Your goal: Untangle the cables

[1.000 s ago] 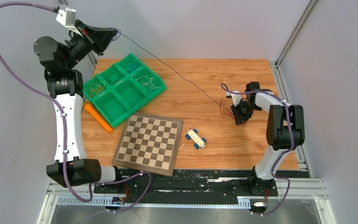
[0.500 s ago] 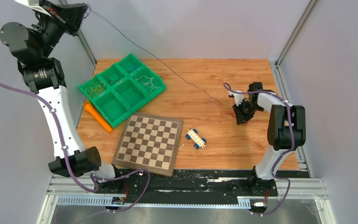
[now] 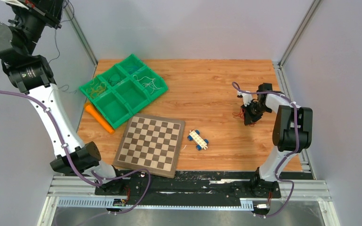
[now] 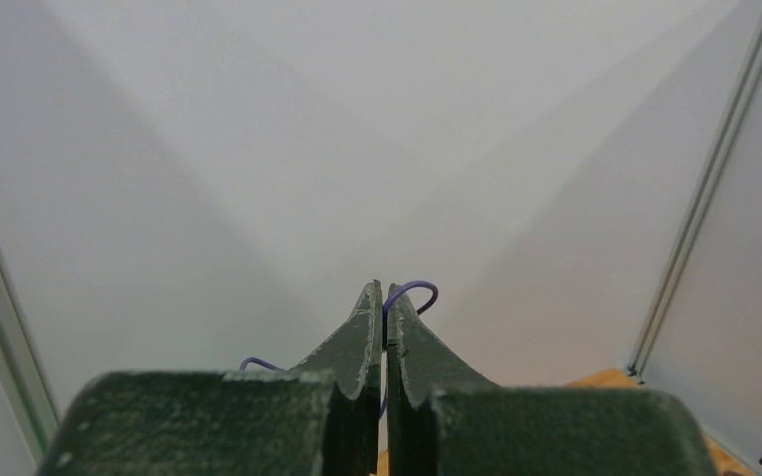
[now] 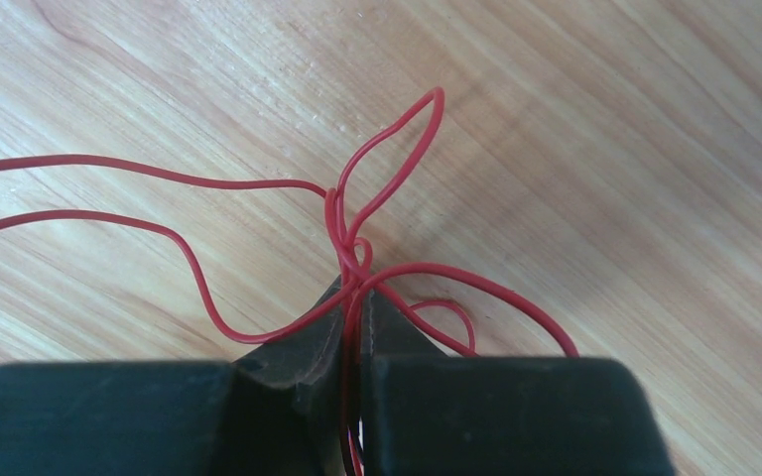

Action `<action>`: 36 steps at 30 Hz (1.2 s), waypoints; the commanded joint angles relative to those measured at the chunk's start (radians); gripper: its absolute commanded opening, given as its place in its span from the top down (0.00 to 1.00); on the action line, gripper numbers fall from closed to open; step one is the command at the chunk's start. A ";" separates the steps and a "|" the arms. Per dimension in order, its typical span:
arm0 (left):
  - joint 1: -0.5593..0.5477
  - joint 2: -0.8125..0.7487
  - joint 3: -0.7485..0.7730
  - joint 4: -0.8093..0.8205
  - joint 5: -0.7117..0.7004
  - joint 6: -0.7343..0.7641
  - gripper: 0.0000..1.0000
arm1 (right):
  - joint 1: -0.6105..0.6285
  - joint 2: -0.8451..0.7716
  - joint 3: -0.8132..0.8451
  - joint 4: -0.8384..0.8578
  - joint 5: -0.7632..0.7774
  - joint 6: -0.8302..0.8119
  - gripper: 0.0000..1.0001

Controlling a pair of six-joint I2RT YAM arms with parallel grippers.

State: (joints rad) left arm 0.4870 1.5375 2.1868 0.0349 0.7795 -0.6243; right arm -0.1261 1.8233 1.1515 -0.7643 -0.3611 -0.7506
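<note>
Two thin wires are in hand, well apart from each other. The left tool (image 4: 384, 327), raised high beside the left wall, is pressed together on a thin purple wire (image 4: 412, 291) that curls out past its tips. In the overhead view, a fine strand dangles from it down the wall. The right tool (image 5: 357, 317), low over the wooden tabletop (image 3: 207, 80) near its right edge, pinches a thin red wire (image 5: 350, 256) at a small knot, with loops splayed on the wood.

I judge the purple strand free of the red one. The red knot remains to be undone, and both strands remain to be sorted into the green plastic compartment tray (image 3: 113, 107), which holds other strands.

Open wood lies between the tray and the right tool. The checkered game board (image 3: 151, 144) and small white-and-blue toy car (image 3: 198, 139) sit nearer the front. Walls stand close beside both arms.
</note>
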 commanded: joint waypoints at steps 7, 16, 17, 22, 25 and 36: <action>0.018 -0.057 -0.090 0.118 0.000 -0.015 1.00 | -0.018 0.038 -0.004 -0.005 0.079 -0.028 0.95; -0.029 -0.054 -0.242 0.299 0.023 -0.132 1.00 | -0.017 0.048 -0.005 -0.010 0.062 -0.021 0.95; -0.051 -0.055 -0.258 0.311 0.023 -0.132 1.00 | -0.016 0.052 0.000 -0.012 0.061 -0.019 0.95; -0.123 -0.031 -0.326 0.341 0.003 -0.091 1.00 | -0.015 0.074 0.039 -0.028 0.049 -0.005 0.95; -0.129 -0.015 -0.357 0.316 -0.002 -0.032 1.00 | -0.016 0.078 0.052 -0.034 0.048 0.000 0.95; -0.134 -0.034 -0.569 0.255 0.057 0.076 1.00 | -0.016 0.083 0.050 -0.035 0.041 0.004 0.95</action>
State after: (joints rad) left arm 0.3550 1.5223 1.6562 0.2726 0.7925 -0.5793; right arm -0.1280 1.8584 1.2037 -0.8219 -0.3683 -0.7349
